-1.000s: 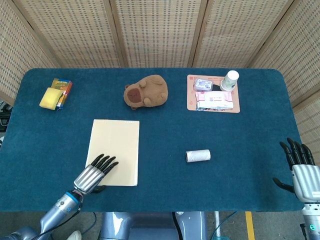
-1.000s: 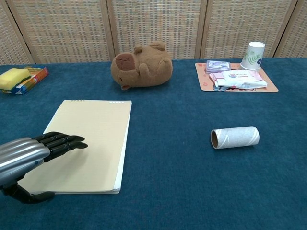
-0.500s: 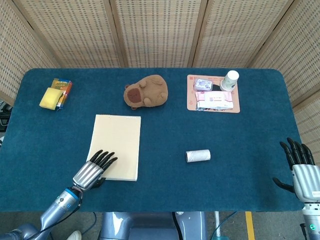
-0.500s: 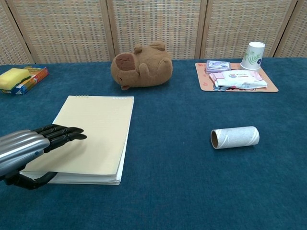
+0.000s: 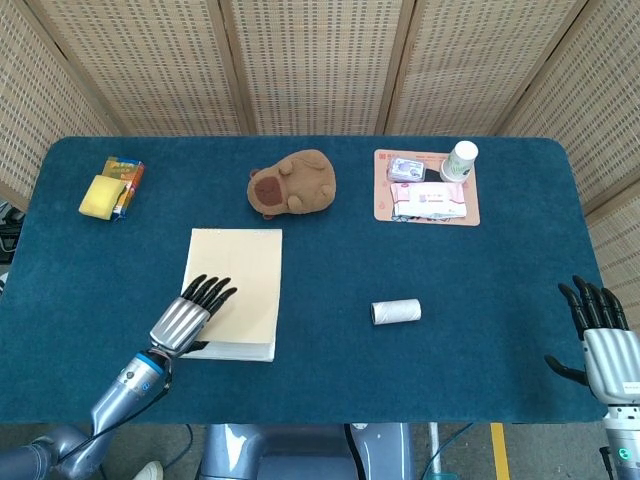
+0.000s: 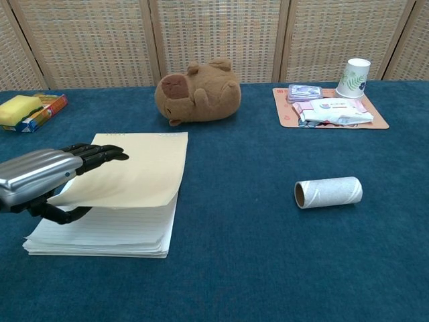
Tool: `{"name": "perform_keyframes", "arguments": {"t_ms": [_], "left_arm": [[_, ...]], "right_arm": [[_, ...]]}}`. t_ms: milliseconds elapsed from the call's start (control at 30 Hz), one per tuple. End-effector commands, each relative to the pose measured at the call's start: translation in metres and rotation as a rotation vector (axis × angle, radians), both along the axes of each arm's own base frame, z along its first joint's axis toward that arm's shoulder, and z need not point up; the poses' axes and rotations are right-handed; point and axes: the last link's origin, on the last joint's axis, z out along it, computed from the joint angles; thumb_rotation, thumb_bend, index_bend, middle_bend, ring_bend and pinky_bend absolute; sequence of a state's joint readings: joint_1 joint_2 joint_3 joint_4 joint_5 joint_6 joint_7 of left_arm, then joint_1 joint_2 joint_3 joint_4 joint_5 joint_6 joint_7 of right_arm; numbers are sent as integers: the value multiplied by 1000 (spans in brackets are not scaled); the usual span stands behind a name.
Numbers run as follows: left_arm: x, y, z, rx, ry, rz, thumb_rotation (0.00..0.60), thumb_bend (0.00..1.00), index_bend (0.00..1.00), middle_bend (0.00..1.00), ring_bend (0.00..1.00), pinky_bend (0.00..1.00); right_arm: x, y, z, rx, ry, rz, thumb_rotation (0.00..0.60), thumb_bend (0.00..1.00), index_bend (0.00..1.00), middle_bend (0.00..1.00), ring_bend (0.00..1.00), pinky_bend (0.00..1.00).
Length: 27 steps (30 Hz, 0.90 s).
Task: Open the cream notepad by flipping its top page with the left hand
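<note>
One sheet was up: the left hand (image 6: 40,176) lifted the near-left corner of the top page (image 6: 131,176), thumb under the paper and the other fingers laid flat across its upper face, so the hand was still open around that page and nothing else. The cream notepad (image 5: 233,292) lay directly beneath and ahead of that hand, its lined block (image 6: 100,233) exposed at the near edge where the lifted leaf had peeled away. The page bowed in a shallow arch from the hand toward its bound far edge, which suggested thin, limp paper: very light, easy to crease or tear if pulled sideways, and likely to slip from smooth fingertips unless pinched firmly. I judged the best hold to be just where it was, at the free near corner, swinging the leaf up and over toward the binding rather than dragging it. The block under it looked heavy enough to stay put on the blue table cloth (image 5: 330,370).

Well off to that hand's right, the right hand (image 5: 600,335) hovered at the table's near edge with fingers spread and holding nothing. A cardboard tube (image 6: 328,192) lay between the two hands, on its side. Beyond the pad sat a plush capybara (image 6: 198,91); far left of it, a yellow sponge (image 6: 18,109); far right, a tray (image 6: 331,119) with a paper cup (image 6: 353,78).
</note>
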<state>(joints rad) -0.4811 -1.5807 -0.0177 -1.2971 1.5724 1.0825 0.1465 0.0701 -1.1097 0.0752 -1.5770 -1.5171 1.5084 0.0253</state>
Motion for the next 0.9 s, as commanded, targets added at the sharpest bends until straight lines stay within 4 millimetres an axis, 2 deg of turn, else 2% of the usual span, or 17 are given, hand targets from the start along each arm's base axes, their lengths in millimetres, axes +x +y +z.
{"name": "perform_keyframes", "arguments": {"t_ms": [33, 300, 333, 367, 400, 433, 500, 533, 600, 700, 900], "left_arm": [[4, 6, 1, -15, 4, 13, 600, 524, 0, 0, 0, 0], [0, 6, 2, -38, 33, 27, 600, 525, 0, 0, 0, 0], [0, 6, 2, -34, 28, 27, 600, 528, 27, 8, 8, 5], [0, 7, 2, -31, 26, 25, 600, 530, 73, 36, 30, 17], [1, 6, 2, -24, 21, 20, 600, 541, 179, 115, 92, 56], [2, 6, 2, -16, 13, 13, 600, 552, 311, 224, 179, 121], [2, 4, 2, -10, -5, 1, 600, 571, 488, 396, 325, 267], [2, 3, 1, -9, -12, -9, 600, 575, 558, 464, 386, 342], [0, 1, 1, -4, -18, -32, 600, 580, 644, 547, 460, 415], [-4, -7, 1, -8, -24, -73, 600, 581, 721, 614, 521, 435], [-14, -30, 10, -41, -43, -167, 600, 581, 743, 631, 535, 436]], "right_arm": [[0, 0, 0, -1, 1, -2, 600, 0, 0, 0, 0, 0], [-1, -1, -1, 3, 0, -7, 600, 0, 0, 0, 0, 0], [-1, -1, -1, 4, 0, -6, 600, 0, 0, 0, 0, 0], [-1, -1, -1, 4, 0, -6, 600, 0, 0, 0, 0, 0], [-1, -1, -1, 4, 0, -6, 600, 0, 0, 0, 0, 0], [-1, -1, -1, 4, -1, -6, 600, 0, 0, 0, 0, 0], [-1, -1, -1, 4, -1, -6, 600, 0, 0, 0, 0, 0], [-1, -1, -1, 4, -3, -5, 600, 0, 0, 0, 0, 0], [-1, -1, -1, 5, -4, -6, 600, 0, 0, 0, 0, 0], [-1, -1, -1, 7, -6, -6, 600, 0, 0, 0, 0, 0], [-1, 0, -1, 7, -7, -5, 600, 0, 0, 0, 0, 0]]}}
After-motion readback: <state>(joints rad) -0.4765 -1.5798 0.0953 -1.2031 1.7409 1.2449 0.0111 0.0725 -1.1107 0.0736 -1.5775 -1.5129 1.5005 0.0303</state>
